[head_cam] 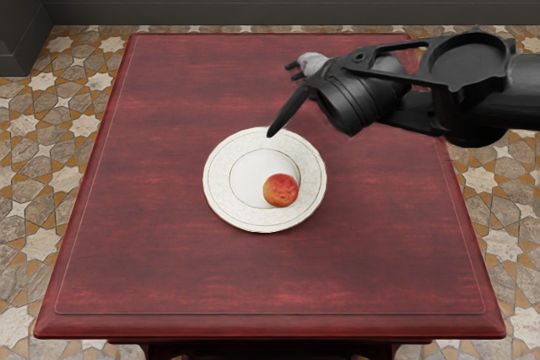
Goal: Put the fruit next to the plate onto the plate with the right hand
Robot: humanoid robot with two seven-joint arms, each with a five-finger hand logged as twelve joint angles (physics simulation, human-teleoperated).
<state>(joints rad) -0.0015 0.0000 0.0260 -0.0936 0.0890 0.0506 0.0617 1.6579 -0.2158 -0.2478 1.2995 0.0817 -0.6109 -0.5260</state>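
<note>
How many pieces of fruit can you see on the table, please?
1. The peach lies on the white plate, right of its centre; the right arm could hide another behind it.

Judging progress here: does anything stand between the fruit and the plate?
Nothing visible: the fruit already lies on the plate, right of its middle. The right hand is open near the far rim.

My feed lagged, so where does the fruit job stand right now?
Done: the fruit sits on the plate, right of centre. In hand: nothing; the right hand hangs open above the plate's far rim. Left: at most pulling the arm back.
</note>
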